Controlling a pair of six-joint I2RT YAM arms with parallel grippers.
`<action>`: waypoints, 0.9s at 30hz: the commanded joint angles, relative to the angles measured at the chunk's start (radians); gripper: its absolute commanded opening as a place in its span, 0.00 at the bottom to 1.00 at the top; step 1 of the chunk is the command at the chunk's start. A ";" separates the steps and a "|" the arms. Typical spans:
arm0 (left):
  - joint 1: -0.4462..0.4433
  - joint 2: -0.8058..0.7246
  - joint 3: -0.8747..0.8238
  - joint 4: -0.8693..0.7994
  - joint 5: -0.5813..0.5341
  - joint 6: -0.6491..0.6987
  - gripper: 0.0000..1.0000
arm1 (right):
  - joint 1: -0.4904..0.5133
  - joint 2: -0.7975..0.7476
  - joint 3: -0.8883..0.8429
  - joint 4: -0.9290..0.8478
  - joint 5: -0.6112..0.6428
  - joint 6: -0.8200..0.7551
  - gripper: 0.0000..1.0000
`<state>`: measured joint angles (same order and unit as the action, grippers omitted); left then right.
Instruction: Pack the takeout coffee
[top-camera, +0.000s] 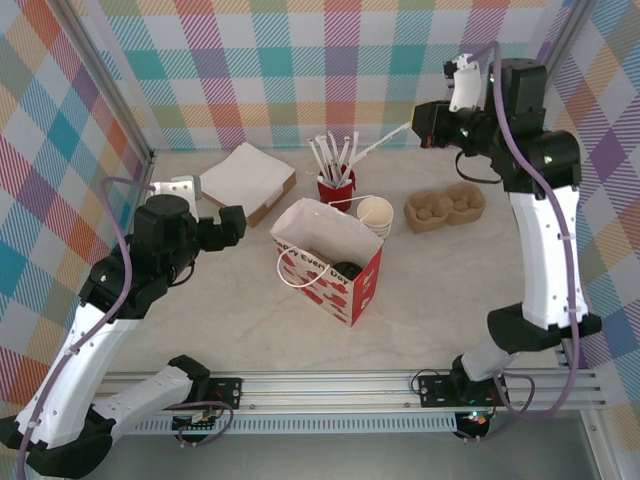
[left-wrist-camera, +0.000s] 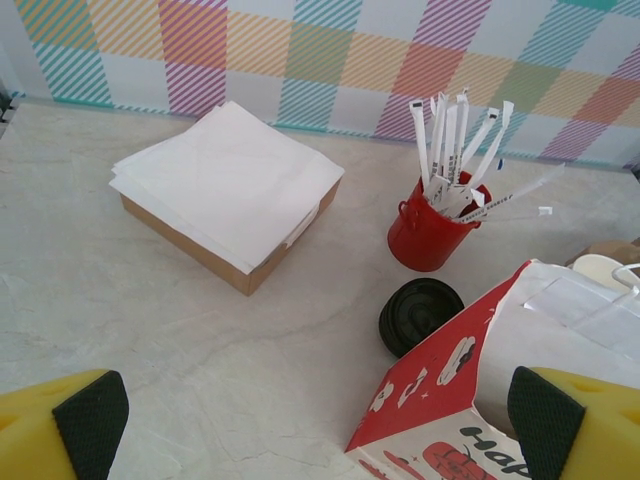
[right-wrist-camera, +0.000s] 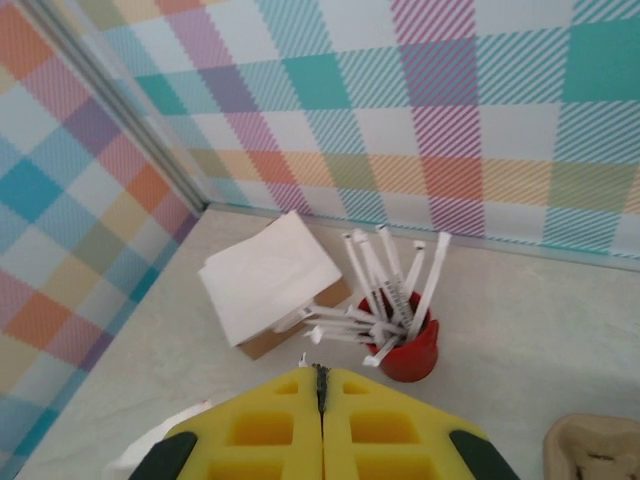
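My left gripper (left-wrist-camera: 318, 415) hangs high over the surface (top-camera: 200, 320) with its fingers spread wide and nothing between them. From above, it (top-camera: 232, 225) sits just left of the red-and-white paper bag (top-camera: 350, 295).

My right gripper (right-wrist-camera: 320, 385) is raised near the back wall, its yellow fingers pressed flat together. In the top view a thin white stick (top-camera: 380, 143) runs from that gripper (top-camera: 418, 125) down toward the red cup (top-camera: 335, 190). I cannot tell whether the stick is pinched in the tips.

The takeout coffee shows as a round black lid (left-wrist-camera: 420, 315). From my left wrist it stands on the surface between the red cup (left-wrist-camera: 430, 235) and the bag (left-wrist-camera: 430, 390), partly hidden by the bag's red edge. From above, a dark round shape (top-camera: 347, 268) shows at the bag's open mouth. I cannot tell whether it is inside the bag or behind it.

The bag stands open at mid-surface with its handle toward the near edge. A white-rimmed cup (top-camera: 375, 213) stands just behind the bag's right corner. The brown pulp carrier (top-camera: 445, 207) lies further right, apart from the bag. A cardboard box topped with white napkins (top-camera: 245, 180) lies at the back left. The red cup of sticks (right-wrist-camera: 410, 350) stands between that box (right-wrist-camera: 270, 285) and the carrier (right-wrist-camera: 595, 450).
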<state>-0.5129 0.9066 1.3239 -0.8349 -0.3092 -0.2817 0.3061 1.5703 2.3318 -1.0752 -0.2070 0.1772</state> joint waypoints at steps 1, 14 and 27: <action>-0.001 -0.021 -0.015 0.011 -0.021 -0.021 0.99 | 0.039 -0.043 -0.077 -0.008 -0.107 0.017 0.06; -0.001 -0.022 -0.014 0.011 -0.025 -0.021 0.99 | 0.294 0.018 -0.254 0.031 0.021 -0.014 0.08; -0.001 0.000 -0.004 0.010 -0.031 -0.025 1.00 | 0.367 0.203 -0.155 -0.003 -0.049 -0.030 0.35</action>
<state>-0.5129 0.9001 1.3170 -0.8352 -0.3176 -0.2962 0.6720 1.7947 2.1071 -1.0538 -0.2546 0.1646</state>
